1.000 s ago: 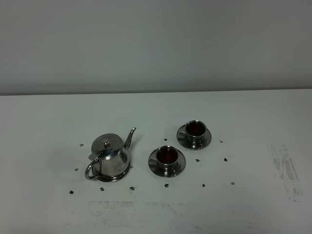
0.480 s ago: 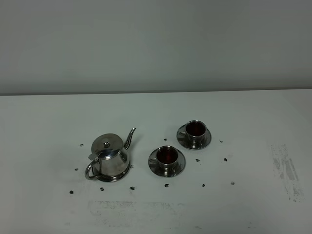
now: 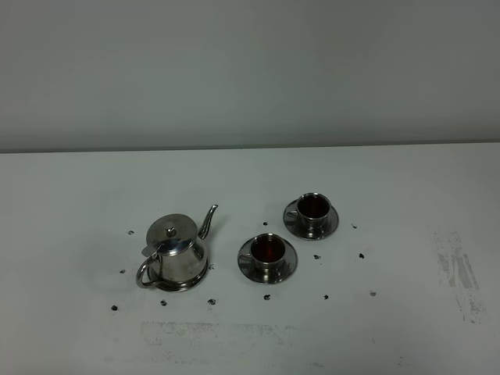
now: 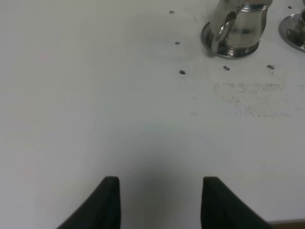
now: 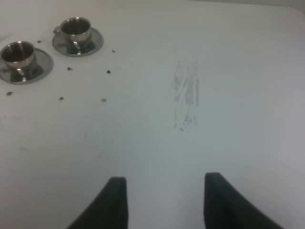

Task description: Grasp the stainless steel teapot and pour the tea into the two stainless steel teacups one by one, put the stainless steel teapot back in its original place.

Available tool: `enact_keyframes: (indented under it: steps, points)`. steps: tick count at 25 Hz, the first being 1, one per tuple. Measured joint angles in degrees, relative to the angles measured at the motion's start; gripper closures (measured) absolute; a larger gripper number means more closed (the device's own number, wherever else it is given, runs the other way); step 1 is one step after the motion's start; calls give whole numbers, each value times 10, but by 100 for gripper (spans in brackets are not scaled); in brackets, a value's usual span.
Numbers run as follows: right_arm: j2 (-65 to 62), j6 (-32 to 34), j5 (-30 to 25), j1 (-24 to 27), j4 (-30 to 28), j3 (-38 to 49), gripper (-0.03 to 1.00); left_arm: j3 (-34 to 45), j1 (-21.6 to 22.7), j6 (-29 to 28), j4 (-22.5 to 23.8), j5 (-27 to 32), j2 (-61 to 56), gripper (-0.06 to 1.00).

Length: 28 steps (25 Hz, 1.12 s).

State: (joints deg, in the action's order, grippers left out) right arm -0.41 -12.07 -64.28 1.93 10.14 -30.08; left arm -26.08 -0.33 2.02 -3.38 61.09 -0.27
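1. White tabletop (image 3: 70, 234) fills the lower half of the high view, with a plain pale wall (image 3: 250, 70) behind it meeting the table along a dark line across the middle of the frame.
2. Left of centre stands the steel teapot (image 3: 175, 251), upright, lid on, sitting on a flat steel disc (image 3: 205, 273) whose rim shows under its base; the loop handle points toward the lower left, the spout toward the upper right.
3. Small dark specks (image 3: 114, 307) dot the surface around the pot and cups.
4. Just right of the pot, near the frame's centre, the nearer cup (image 3: 267, 251) sits on its saucer (image 3: 287, 264), dark liquid inside.
5. Up and to the right, the farther cup (image 3: 313, 208) rests on its own saucer (image 3: 331, 220), also holding dark liquid.
6. Grey scuff marks (image 3: 457, 273) smear the table at the far right.
7. Neither arm shows in the high view. In the left wrist view, the left gripper (image 4: 159, 202) hangs over bare table, fingers apart, holding nothing, well clear of the pot.
8. In the right wrist view, the right gripper (image 5: 164, 202) holds nothing over bare table, fingers showing a gap between them.
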Motion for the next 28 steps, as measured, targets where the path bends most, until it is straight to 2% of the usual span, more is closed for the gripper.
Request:
enact_keyframes:
  steps: [28]
  points:
    - [0,1,0,0,0,0,61,0,0,0,0,0,0,53]
